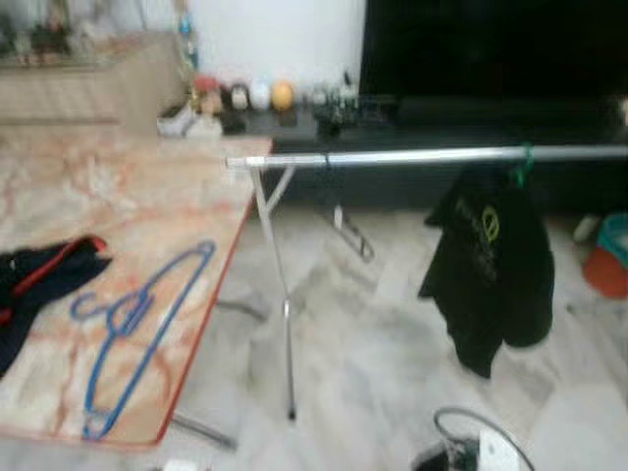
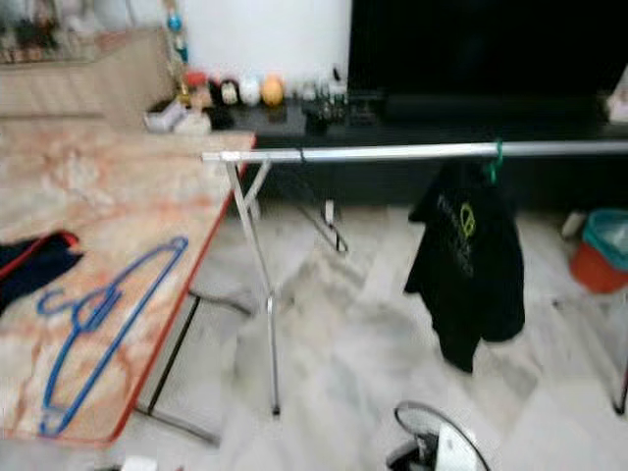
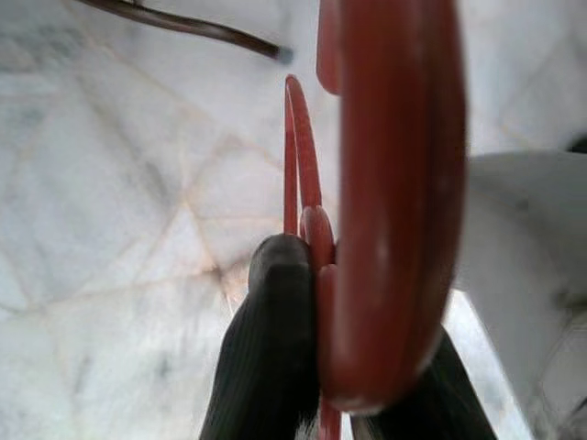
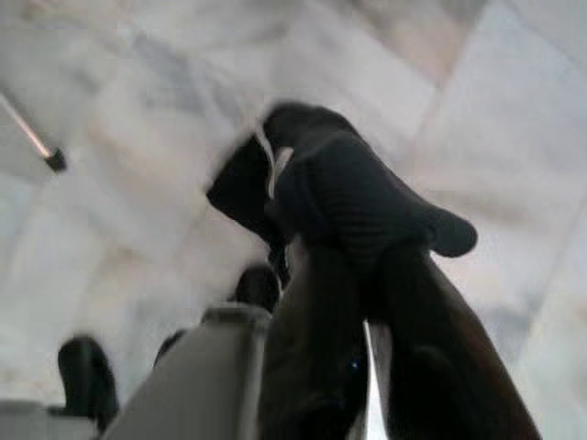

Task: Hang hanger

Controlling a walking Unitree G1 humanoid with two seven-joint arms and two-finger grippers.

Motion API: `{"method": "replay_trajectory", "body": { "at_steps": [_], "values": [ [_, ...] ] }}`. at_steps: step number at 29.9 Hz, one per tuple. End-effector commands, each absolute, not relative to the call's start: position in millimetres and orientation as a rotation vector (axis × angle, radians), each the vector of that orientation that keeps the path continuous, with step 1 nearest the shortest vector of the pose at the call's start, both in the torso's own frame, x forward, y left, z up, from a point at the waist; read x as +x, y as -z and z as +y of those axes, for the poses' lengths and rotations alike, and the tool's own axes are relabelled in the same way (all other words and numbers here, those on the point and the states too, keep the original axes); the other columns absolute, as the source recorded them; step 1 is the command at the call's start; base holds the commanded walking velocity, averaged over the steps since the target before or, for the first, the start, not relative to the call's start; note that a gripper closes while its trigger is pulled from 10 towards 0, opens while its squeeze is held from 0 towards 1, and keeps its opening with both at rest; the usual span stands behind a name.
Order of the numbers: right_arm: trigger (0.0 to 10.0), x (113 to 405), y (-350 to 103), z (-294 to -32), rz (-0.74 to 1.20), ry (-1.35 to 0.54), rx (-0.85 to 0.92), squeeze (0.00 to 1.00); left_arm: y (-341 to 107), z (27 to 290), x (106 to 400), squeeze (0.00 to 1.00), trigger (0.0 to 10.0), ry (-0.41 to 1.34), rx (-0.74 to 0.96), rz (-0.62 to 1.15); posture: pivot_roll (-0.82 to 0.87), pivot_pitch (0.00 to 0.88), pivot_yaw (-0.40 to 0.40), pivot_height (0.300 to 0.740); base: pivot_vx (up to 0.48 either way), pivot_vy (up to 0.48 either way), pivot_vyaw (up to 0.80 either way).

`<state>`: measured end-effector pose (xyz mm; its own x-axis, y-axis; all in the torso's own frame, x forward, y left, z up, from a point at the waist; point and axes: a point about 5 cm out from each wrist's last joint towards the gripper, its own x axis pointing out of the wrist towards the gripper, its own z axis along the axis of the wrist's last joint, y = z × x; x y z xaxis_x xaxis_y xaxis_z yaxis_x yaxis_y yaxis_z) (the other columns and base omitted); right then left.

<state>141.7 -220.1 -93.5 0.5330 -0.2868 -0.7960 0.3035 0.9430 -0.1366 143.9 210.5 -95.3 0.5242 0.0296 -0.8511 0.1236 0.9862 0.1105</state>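
Both eye views look down across table [image 1: 118,196] and rail [image 1: 422,155]; wrist views face floor closely.

Soft daylight, blurred, unfocused close-ups

counter [image 1: 59,186] stood at left | hanger [image 1: 137,329] lay flat on it, garment [image 1: 39,275] beside it to its left | rail [image 1: 432,155] ran rightward from the counter's far corner | jacket [image 1: 491,265] hung from the rail at right, over the floor [image 1: 373,343] | shelf [image 1: 294,123] with small things stood behind the rail
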Motion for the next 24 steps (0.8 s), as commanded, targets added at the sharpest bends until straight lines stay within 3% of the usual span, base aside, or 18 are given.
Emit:
{"method": "replay_trajectory", "body": {
  "at_steps": [1, 24],
  "values": [
    [10.0, 141.0, 93.3, -222.2, 0.943, 0.366, 0.023, 0.00, 91.3, 207.7, 155.1, 0.00, 10.0, 0.066, 0.170, 0.983, 0.01, 0.000, 0.015, 0.740, -0.285, 0.000, 0.00],
    [10.0, 141.5, 93.2, -221.5, 0.938, 0.382, 0.038, 0.00, 89.7, 205.8, 158.4, 0.00, 10.0, 0.079, 0.161, 0.963, 0.01, 0.000, 0.012, 0.740, -0.281, 0.000, 0.00]
  ]
}}
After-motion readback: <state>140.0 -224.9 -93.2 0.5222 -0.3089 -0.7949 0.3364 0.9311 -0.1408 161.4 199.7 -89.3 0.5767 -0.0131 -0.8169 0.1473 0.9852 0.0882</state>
